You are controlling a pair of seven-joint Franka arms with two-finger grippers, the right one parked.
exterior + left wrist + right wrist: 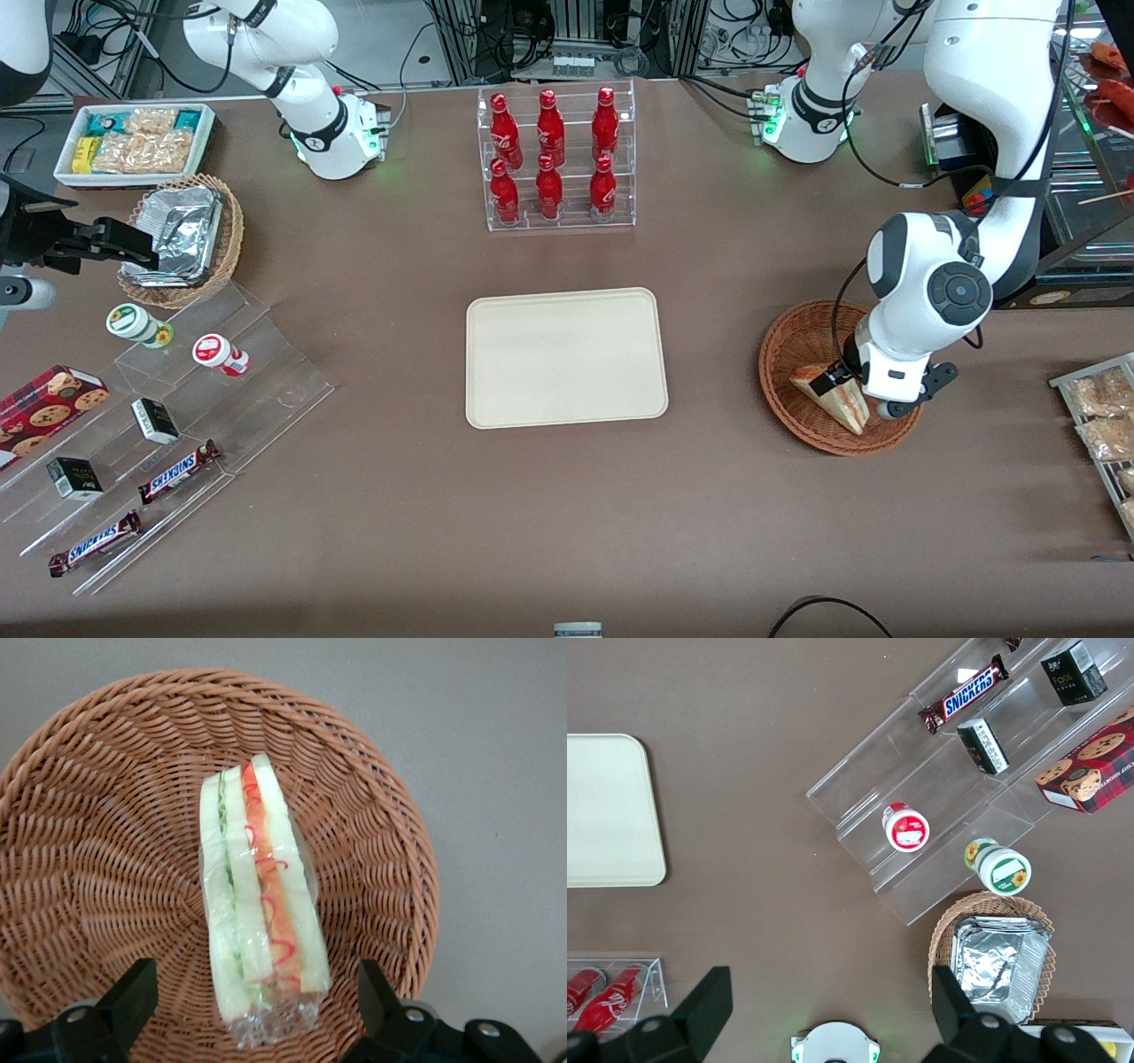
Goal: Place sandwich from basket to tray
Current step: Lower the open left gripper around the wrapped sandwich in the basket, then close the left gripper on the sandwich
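The sandwich (261, 904) lies in the basket (106, 859), resting on its sloping inner wall toward the side nearer the front camera, and the gripper (257, 1005) hangs directly over it. In the left wrist view the 2 fingers (133, 997) stand wide apart, 1 on each side of the wedge's wrapped end, holding nothing and not touching it. The sandwich's long axis runs straight away from the gripper, so the line between the fingers crosses the narrow bread-to-bread width (a closing there would press the 2 bread faces). In the front view the tray (567, 359) sits bare on the desk (567, 514), well apart from the basket, near the desk's middle.
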